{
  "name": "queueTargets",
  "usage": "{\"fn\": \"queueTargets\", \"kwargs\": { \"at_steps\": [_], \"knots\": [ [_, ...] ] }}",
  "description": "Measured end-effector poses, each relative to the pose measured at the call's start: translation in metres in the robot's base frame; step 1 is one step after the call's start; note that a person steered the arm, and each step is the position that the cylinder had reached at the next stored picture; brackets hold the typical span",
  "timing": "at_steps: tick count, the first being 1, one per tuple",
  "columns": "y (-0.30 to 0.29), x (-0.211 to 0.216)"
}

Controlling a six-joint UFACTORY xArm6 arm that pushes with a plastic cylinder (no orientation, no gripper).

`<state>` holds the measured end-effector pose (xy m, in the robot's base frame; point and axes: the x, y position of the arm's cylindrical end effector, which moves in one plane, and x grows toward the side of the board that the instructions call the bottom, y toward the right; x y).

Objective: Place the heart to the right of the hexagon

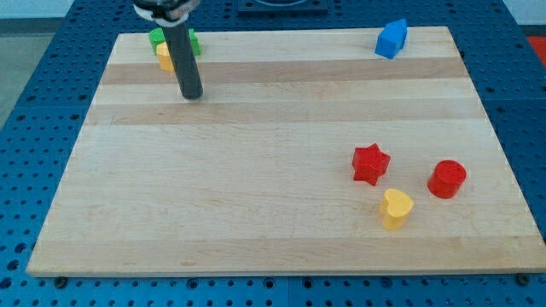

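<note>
Red star and red cylinder on wooden board; blue block at top right.

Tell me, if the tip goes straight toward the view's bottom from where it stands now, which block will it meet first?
Probably none. My tip stands near the board's top left, just below the yellow block and green block. Straight down the view, the wooden board shows no block; the yellow heart lies far right.

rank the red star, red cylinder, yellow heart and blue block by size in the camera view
1. red star and red cylinder: alike, can't separate
2. yellow heart: slightly smaller
3. blue block: looks smallest, but it sits farthest away, so unsure
</note>
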<state>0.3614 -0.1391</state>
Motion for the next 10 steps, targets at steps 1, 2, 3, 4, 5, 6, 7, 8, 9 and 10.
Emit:
{"fn": "queueTargets", "kwargs": {
  "at_steps": [1, 2, 3, 4, 5, 6, 7, 8, 9, 10],
  "knots": [
    [0.005, 0.047],
    [0.008, 0.095],
    [0.021, 0.141],
    [0.043, 0.183],
    [0.078, 0.220],
    [0.118, 0.238],
    [0.161, 0.241],
    [0.201, 0.241],
    [0.241, 0.241],
    [0.276, 0.241]
  ]
}}
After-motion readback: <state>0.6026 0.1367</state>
